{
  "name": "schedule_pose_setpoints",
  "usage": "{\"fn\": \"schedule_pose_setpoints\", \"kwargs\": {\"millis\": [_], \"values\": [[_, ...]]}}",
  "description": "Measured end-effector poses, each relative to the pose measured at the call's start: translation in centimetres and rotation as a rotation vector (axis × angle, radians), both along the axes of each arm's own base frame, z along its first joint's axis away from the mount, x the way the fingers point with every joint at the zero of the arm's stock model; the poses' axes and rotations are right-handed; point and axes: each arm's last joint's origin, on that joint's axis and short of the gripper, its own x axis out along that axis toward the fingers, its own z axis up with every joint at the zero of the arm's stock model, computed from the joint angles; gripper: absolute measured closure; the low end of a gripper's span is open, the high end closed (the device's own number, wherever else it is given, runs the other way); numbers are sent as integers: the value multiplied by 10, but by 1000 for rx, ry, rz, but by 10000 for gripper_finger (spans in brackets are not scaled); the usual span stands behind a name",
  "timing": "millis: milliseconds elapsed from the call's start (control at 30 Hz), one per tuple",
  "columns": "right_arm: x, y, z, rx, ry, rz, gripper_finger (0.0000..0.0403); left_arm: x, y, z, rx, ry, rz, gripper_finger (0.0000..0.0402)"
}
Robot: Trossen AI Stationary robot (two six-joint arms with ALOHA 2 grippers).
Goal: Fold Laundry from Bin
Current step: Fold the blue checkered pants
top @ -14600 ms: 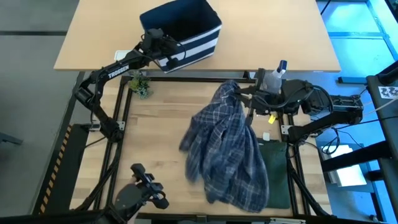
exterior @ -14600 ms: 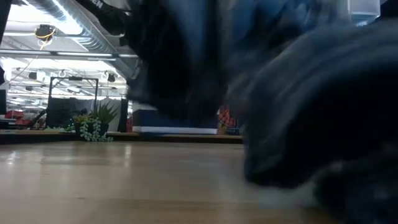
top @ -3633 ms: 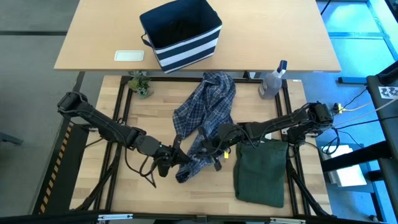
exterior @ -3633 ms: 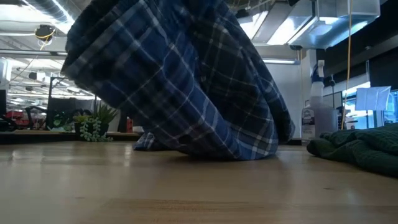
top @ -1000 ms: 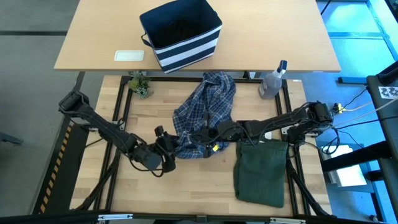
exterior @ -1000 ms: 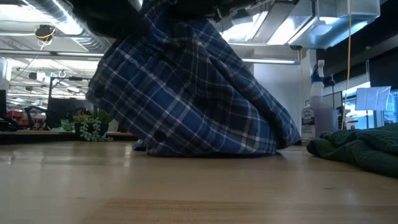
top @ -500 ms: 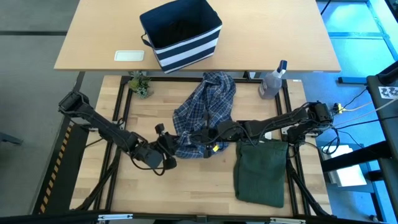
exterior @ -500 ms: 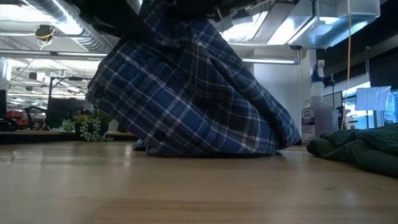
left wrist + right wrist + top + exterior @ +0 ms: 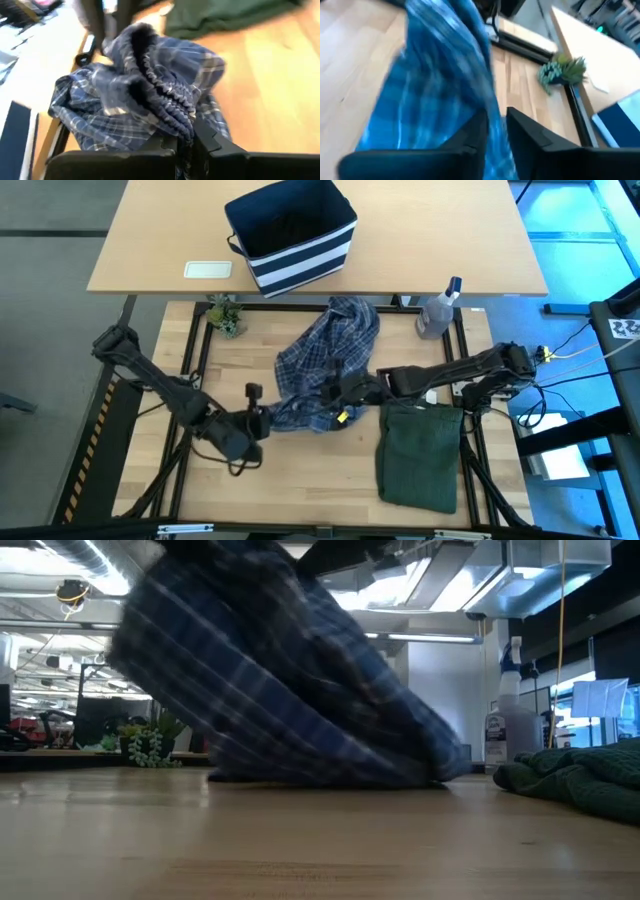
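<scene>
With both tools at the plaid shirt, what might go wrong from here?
1. The left tool pinches a bunched edge of the blue-and-white plaid cloth shirt; pulling may drag it as one heap rather than spread it.
2. The right tool has cloth between its fingers, and the folded dark olive-green garment lies close by, so a sweep might rumple it.

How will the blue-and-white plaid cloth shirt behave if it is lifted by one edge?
The blue-and-white plaid cloth shirt would likely hang limp, since it lies crumpled in soft folds. It probably stretches and drags rather than rising whole, as one gathered edge bunches in the left pincer.
</scene>
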Motion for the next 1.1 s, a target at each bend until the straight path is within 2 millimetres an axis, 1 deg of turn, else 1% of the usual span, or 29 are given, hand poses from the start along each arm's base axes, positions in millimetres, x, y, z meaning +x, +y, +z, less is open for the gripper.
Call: {"fn": "schedule_pose_setpoints", "kwargs": {"millis": [67,200,333,467,600,667,733,833,933,1033,1100], "values": [[-2,2,9,1,36,-4,308,-8,-5,10,17,85,-68,395],[-5,6,27,-12,77,-2,284,-25,-10,20,100,242,-195,395],[-7,4,31,-32,101,-24,280,-41,-7,28,255,370,-252,395],[-9,-3,32,-39,110,-52,280,-48,-9,36,350,396,-297,395],[-8,-14,30,-41,130,-86,279,-46,-20,37,369,381,-376,395],[-8,-21,29,-37,139,-106,279,-43,-28,32,312,398,-418,395],[-8,-27,29,-36,151,-124,279,-38,-38,22,253,438,-450,395],[-8,-34,28,-34,155,-144,279,-34,-53,2,220,541,-459,395],[-7,-41,28,-24,161,-152,279,-30,-66,-22,194,680,-449,395],[-7,-43,27,-19,167,-150,279,-28,-77,-46,184,802,-421,395],[-8,-45,27,-20,171,-152,279,-28,-82,-56,182,847,-409,395]]}}
